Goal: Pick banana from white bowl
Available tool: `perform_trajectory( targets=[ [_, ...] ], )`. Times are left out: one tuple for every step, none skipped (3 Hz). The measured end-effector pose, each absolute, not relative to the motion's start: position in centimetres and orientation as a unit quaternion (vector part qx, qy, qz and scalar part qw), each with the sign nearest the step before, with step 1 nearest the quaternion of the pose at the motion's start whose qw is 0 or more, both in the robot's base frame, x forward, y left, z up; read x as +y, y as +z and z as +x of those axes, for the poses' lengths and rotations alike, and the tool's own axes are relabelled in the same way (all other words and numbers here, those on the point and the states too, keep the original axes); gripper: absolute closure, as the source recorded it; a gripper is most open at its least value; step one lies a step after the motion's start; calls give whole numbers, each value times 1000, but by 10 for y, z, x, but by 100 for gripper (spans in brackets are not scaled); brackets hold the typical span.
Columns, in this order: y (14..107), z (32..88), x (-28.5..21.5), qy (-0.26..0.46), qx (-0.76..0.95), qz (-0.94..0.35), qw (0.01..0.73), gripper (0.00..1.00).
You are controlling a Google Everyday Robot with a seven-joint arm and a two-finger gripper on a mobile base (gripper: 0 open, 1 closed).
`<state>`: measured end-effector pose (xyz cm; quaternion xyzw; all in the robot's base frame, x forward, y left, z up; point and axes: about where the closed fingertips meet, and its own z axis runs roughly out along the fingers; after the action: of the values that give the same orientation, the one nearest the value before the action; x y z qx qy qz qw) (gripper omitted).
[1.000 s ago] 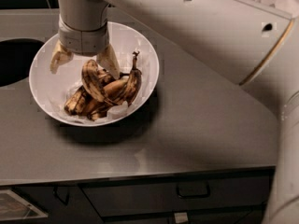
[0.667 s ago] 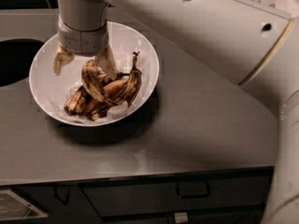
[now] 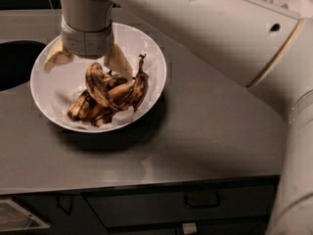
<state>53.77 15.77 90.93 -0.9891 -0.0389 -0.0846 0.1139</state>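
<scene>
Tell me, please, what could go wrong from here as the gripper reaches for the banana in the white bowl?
The open gripper hovers over the arched banana, which lies piled against other bananas; closing may catch a neighbour too. One finger sits near the wall of the white bowl and could nudge it.

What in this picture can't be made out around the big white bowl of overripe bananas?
Camera view:
- The rear of the large glossy white bowl is hidden by the two-finger gripper hanging above it.
- The lower bananas are covered by the arched brown-streaked yellow banana; their number is unclear.
- The dark round opening is cut off by the left edge.
</scene>
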Motion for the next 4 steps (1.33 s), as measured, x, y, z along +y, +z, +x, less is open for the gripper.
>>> perform_trajectory(
  targets=[
    [907, 538, 155, -64, -27, -992, 105, 0],
    [903, 539, 153, -48, -17, -994, 99, 0],
    [899, 541, 154, -39, -13, -994, 99, 0],
    [894, 544, 156, -31, -15, -995, 98, 0]
  ],
)
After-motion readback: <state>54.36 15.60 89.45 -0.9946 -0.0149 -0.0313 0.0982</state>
